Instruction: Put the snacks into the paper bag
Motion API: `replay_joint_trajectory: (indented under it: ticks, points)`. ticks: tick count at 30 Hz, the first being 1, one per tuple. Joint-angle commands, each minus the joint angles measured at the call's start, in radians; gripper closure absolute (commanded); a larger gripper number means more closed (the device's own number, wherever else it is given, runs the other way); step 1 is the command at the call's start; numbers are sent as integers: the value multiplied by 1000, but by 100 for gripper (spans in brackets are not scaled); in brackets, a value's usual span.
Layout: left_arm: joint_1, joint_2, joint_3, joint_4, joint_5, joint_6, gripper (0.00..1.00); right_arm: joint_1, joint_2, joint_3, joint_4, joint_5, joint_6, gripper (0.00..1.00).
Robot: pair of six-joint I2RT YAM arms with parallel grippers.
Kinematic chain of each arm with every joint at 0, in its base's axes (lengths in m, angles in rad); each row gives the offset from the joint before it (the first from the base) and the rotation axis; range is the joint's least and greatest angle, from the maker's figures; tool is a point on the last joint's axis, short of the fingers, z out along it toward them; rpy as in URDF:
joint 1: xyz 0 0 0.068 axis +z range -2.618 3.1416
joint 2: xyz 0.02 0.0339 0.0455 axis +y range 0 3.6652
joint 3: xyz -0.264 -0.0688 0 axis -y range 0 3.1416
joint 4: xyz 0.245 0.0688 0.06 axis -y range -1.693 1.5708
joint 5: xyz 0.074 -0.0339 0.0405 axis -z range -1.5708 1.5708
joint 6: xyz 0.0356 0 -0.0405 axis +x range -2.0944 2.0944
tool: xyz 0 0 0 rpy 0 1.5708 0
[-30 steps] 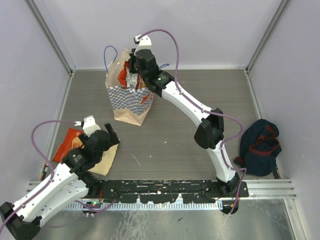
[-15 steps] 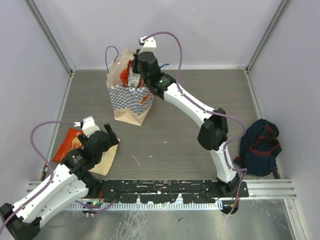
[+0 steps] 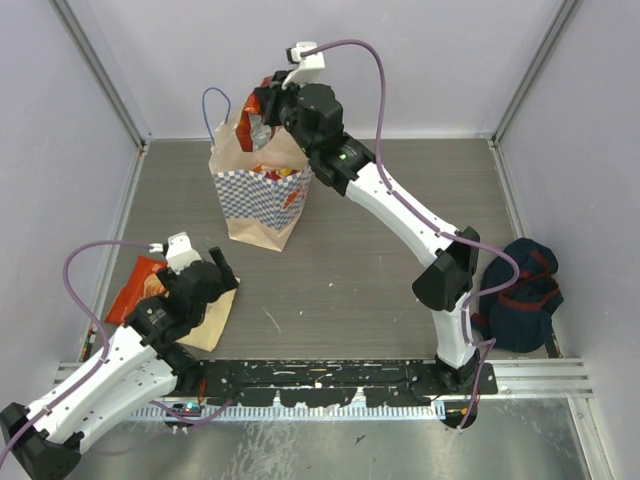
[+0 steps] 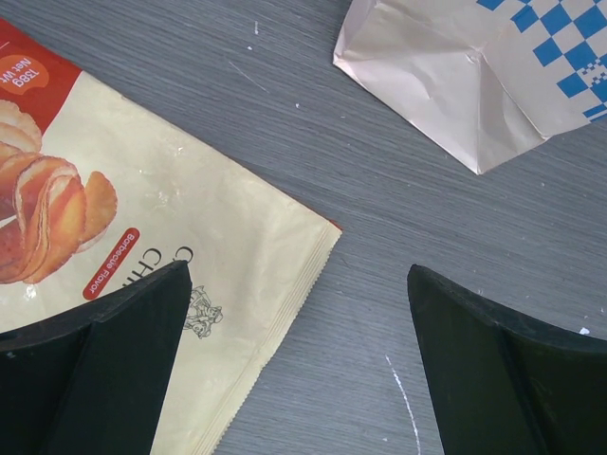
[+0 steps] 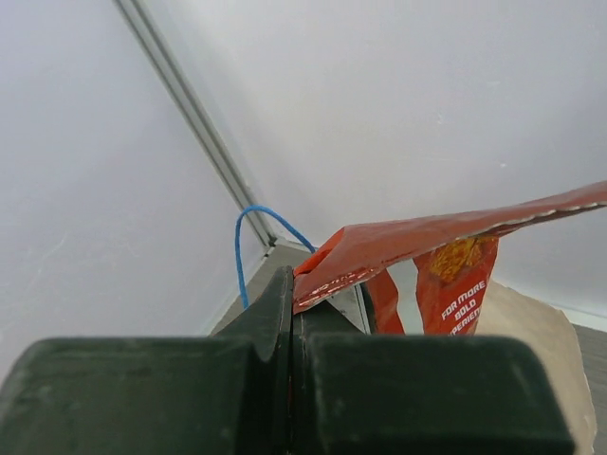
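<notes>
The tan paper bag (image 3: 255, 205) with a blue-checked lower band stands at the back left; other snacks (image 3: 272, 172) show in its open mouth. My right gripper (image 3: 264, 104) is shut on the edge of the red Doritos bag (image 3: 250, 128) and holds it above the bag's mouth. In the right wrist view the jaws (image 5: 293, 305) pinch the red packet (image 5: 446, 242), with the paper bag's rim (image 5: 536, 341) and blue cord handle (image 5: 242, 237) below. My left gripper (image 3: 214, 268) is open and empty over the corner of a cream and red chip packet (image 4: 171, 209) lying flat on the table.
A dark navy cloth bag with red trim (image 3: 520, 288) lies at the right edge. The chip packet (image 3: 140, 288) lies near the left wall. The paper bag's lower corner (image 4: 474, 85) shows in the left wrist view. Grey walls close in the back and sides.
My right gripper has risen from the paper bag's mouth with the red Doritos bag still in it. The left arm has not moved.
</notes>
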Motion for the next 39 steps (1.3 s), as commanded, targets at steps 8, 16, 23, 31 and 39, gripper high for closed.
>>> replay_joint_trajectory:
  ticks: [8,16,23,31,39]
  points:
    - [-2,-1,14,26,-37,5,2,24,26,12,50,-97,10,99]
    - [-3,-1,12,28,-31,5,2,43,19,-175,90,-78,41,97]
    - [-3,-12,9,31,-30,4,2,45,27,-203,56,-106,55,62]
    - [-3,-21,7,20,-35,-2,2,53,-49,-239,52,-77,23,50]
    - [-3,-11,25,3,-45,-32,2,113,-232,-344,55,-84,-63,49]
